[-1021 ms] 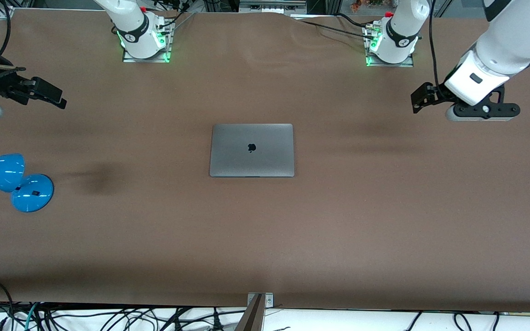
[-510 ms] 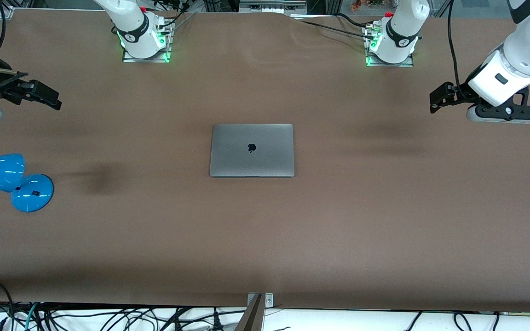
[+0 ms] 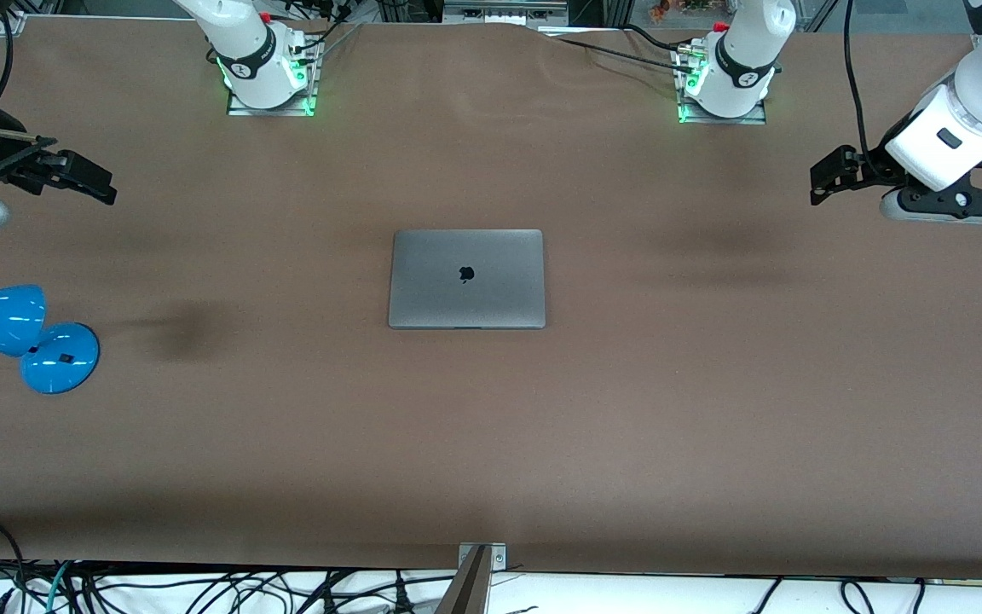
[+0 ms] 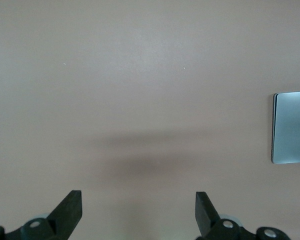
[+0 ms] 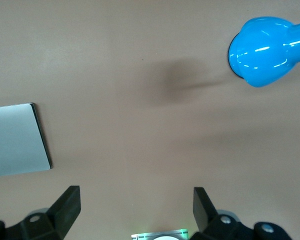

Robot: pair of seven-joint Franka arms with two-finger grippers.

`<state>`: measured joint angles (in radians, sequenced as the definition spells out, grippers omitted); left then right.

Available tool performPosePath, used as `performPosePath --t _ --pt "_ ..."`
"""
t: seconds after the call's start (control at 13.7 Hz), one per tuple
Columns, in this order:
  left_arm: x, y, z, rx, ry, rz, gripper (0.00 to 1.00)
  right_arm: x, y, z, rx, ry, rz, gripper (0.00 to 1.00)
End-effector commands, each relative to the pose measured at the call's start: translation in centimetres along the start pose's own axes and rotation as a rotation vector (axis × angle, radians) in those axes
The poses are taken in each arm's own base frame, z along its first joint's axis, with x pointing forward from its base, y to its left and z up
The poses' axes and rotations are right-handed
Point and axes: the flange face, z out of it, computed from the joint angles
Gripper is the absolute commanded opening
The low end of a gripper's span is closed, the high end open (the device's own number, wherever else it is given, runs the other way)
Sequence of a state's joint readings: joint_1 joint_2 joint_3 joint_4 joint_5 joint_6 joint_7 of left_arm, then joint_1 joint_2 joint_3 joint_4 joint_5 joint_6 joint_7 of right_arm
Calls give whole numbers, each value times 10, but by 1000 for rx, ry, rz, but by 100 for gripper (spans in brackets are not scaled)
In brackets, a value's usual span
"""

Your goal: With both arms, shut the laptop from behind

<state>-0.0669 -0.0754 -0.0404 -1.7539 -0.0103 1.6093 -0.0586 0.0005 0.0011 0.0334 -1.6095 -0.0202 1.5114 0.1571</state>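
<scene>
Front view: found the laptop [image 3: 466,279] lying flat on the brown bench [image 3: 713,409] at mid-span, lid down with the logo up, so the closing looked done already. Long axis ran from one arm's end of the bench toward the other. Left gripper [image 3: 826,175] hung over bare bench at the left arm's end, well apart from the laptop, which lay toward the bench's middle from those fingers. Right gripper [image 3: 86,179] hung over the right arm's end, likewise well apart, near a blue lamp [image 3: 22,337]. Neither arm clearly the closer; both seemed parked off to the sides, empty.

Left wrist view: showed the left gripper's fingers [image 4: 70,207] spread wide with only bench between them, and one short edge of the laptop [image 4: 292,127] off to the side, not between the fingers.

Right wrist view: showed the right gripper's fingers [image 5: 67,202] also spread apart on nothing, the laptop's corner [image 5: 15,140] off to one side and the lamp head [image 5: 265,50] to the other.
</scene>
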Motion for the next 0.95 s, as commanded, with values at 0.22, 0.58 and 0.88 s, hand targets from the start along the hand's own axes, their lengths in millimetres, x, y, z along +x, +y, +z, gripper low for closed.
performPosePath --t 0.22,0.58,0.88 --pt "-5 7 -34 21 33 33 100 -7 4 -2 -12 7 -3 100" --pt "-3 7 -36 16 36 39 100 -6 3 -1 -12 6 -4 100" --pt "-2 11 -36 11 38 39 100 -6 3 -1 -12 6 -4 100"
